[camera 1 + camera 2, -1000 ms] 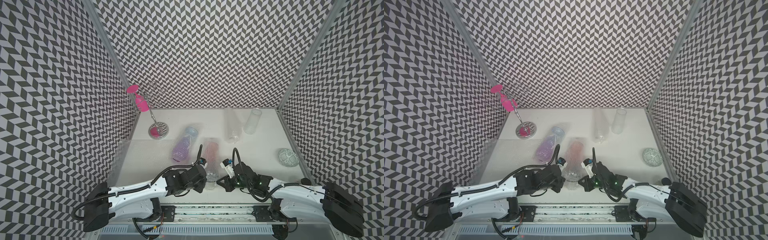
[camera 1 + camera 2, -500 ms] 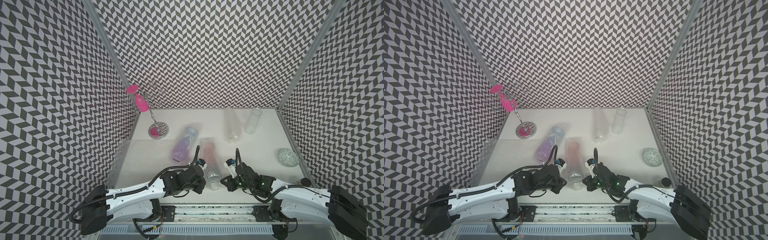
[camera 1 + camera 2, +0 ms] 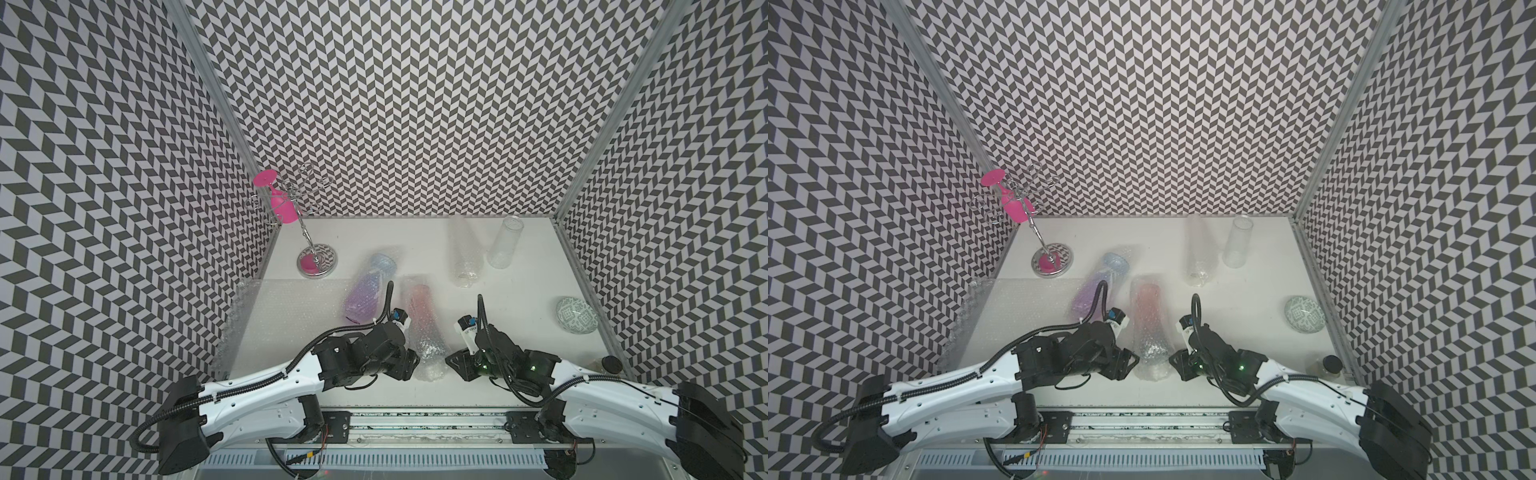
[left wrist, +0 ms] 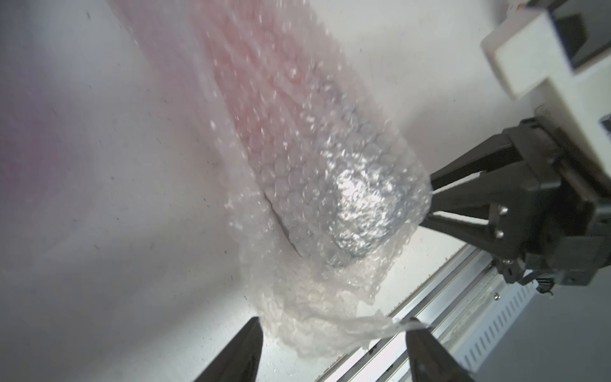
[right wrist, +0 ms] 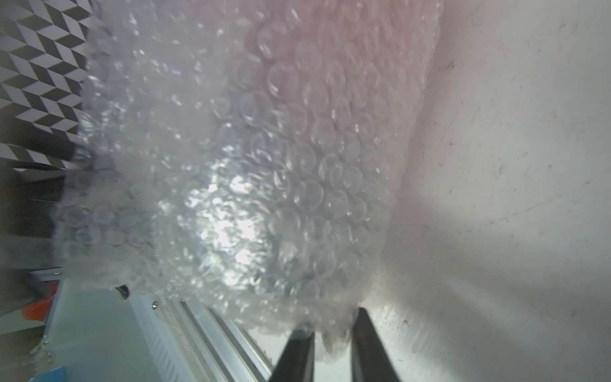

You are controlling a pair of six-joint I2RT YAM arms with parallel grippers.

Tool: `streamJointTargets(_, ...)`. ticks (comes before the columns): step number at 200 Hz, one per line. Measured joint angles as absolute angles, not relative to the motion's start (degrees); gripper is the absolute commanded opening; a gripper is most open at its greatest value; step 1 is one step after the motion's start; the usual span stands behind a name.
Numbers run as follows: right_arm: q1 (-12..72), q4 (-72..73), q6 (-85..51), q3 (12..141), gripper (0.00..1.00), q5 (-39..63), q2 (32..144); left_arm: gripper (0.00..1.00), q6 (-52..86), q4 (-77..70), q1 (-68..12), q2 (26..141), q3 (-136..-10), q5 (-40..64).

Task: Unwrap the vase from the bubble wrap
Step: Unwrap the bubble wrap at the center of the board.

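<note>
A pink vase (image 3: 420, 307) lies on the white table, wrapped in bubble wrap (image 3: 428, 353), its crumpled end toward the front edge; both top views show it (image 3: 1148, 320). My left gripper (image 3: 413, 366) sits at the left of that end, open wide. In the left wrist view the wrap's loose end (image 4: 317, 317) hangs between the fingers and a thin strand touches one fingertip (image 4: 417, 329). My right gripper (image 3: 451, 362) is at the right of the same end. Its jaws stand a little apart, with a small fold of wrap (image 5: 334, 337) loose between them.
A purple wrapped vase (image 3: 365, 291) lies just left of the pink one, on a flat bubble sheet (image 3: 286, 316). At the back are a clear wrapped vase (image 3: 463, 253) and a glass cylinder (image 3: 505, 245). A wire rack (image 3: 316, 262), a patterned bowl (image 3: 577, 314) and a small bottle (image 3: 613, 364) stand near the walls.
Both grippers were shut on the wrap's near end and have opened, the left wide, the right slightly. The left gripper rose a little, and the right moved a little to the right.
</note>
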State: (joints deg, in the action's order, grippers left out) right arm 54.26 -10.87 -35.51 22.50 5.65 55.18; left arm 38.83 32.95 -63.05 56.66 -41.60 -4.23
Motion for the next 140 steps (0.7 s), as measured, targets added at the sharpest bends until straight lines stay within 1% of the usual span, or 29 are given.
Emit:
streamJointTargets(10, 54.2, -12.2, -35.6, 23.4, 0.37, 5.1, 54.2, 0.71, 38.3, 33.3, -62.0, 55.9, -42.7, -4.2)
streamJointTargets(15, 54.3, -12.8, -35.7, 23.7, 0.47, 4.7, 53.8, 0.71, 38.2, 33.4, -61.5, 55.7, -43.0, -4.2)
streamJointTargets(24, 54.3, -13.8, -35.8, 24.5, 0.62, 4.3, 53.1, 0.71, 37.3, 33.6, -59.8, 55.4, -43.7, -3.7)
streamJointTargets(30, 54.3, -14.5, -35.7, 25.1, 0.67, 4.0, 52.7, 0.71, 36.9, 33.8, -58.6, 55.4, -44.1, -3.7)
streamJointTargets(39, 54.3, -15.2, -35.5, 25.9, 0.7, 3.6, 52.3, 0.71, 36.0, 34.0, -56.4, 55.5, -44.7, -3.2)
streamJointTargets(66, 54.3, -17.3, -35.4, 29.8, 0.73, 3.0, 53.1, 0.71, 32.5, 33.9, -48.9, 57.4, -46.7, -1.3)
streamJointTargets(98, 54.3, -18.6, -35.4, 36.3, 0.75, 1.2, 57.3, 0.71, 26.9, 32.6, -39.3, 64.4, -50.8, 3.4)
streamJointTargets(118, 54.1, -18.8, -35.6, 39.9, 0.77, -1.1, 60.2, 0.73, 22.9, 32.1, -36.3, 69.0, -54.7, 5.0)
streamJointTargets(140, 52.1, -18.9, -35.3, 44.8, 0.78, -2.1, 64.6, 0.74, 19.6, 31.1, -34.6, 72.7, -59.0, 6.4)
